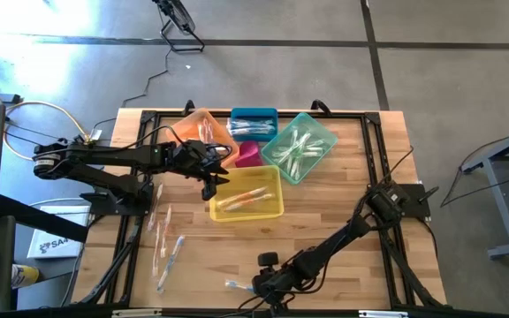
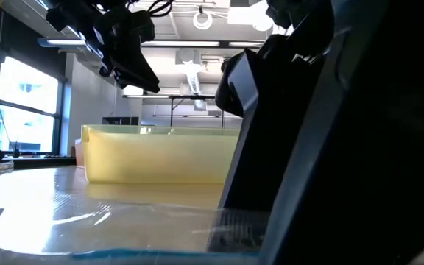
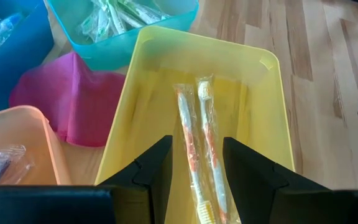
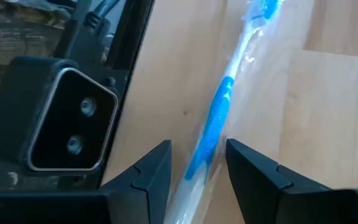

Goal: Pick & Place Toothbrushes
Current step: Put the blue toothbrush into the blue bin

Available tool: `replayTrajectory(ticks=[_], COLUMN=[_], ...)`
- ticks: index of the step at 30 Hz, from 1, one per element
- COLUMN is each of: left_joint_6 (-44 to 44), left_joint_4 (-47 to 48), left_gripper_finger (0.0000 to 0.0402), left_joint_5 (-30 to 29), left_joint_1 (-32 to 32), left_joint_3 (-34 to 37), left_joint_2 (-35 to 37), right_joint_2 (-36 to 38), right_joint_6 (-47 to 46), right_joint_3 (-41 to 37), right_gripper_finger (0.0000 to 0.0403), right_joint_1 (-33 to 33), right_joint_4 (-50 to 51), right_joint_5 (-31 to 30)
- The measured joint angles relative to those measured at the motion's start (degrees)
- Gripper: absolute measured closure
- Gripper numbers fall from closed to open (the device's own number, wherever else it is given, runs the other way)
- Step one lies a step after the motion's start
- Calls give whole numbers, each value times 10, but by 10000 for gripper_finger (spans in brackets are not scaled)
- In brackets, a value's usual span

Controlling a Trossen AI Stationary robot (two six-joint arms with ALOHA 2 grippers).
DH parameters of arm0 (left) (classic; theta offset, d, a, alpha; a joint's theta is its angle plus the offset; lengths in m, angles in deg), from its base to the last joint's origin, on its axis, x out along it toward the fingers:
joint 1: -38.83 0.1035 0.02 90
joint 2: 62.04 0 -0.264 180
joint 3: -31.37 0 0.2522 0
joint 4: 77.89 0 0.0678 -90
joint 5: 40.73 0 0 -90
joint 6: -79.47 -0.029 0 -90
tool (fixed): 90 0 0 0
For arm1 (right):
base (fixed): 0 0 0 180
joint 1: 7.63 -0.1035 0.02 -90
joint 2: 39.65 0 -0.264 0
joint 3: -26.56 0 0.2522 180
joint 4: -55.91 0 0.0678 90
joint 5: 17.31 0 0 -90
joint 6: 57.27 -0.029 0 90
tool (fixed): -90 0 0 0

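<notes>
While I watch from above, my left gripper [image 1: 212,181] hangs over the yellow translucent plastic bin's [image 1: 277,209] edge, sorting by colour, I judge; its wrist view shows open, empty fingers [image 3: 157,168] above two orange-accented wrapped toothbrushes [image 3: 197,149]; the right wrist view shows the right gripper [image 4: 197,165] open, straddling a blue-handled wrapped toothbrush [image 4: 219,118] on the wooden table [image 4: 303,124], poised to close.

Toothbrushes [image 1: 168,250] beside yellow bin [image 1: 277,208]

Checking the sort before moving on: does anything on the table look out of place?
Yes. Several wrapped toothbrushes lie loose on the wooden table near its left front, outside the bins, and a blue toothbrush lies by the right gripper.
</notes>
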Motion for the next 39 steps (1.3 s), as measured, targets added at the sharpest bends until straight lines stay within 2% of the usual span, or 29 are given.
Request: replayTrajectory(ticks=[11, 22, 30, 39], left_joint_6=[0, 0, 0, -2], left_joint_4=[12, 16, 16, 16], left_gripper_finger=[263, 263, 263, 263], left_joint_5=[0, 0, 0, 0], left_joint_1=[0, 0, 0, 0], left_joint_3=[0, 0, 0, 0], left_joint_2=[0, 0, 0, 0], right_joint_2=[0, 1, 1, 25], right_joint_6=[0, 6, 25, 76], right_joint_3=[2, 3, 2, -1], right_gripper_finger=[260, 334, 382, 387], right_joint_1=[6, 32, 73, 92], right_joint_4=[20, 105, 112, 117], right_joint_5=[2, 4, 51, 69])
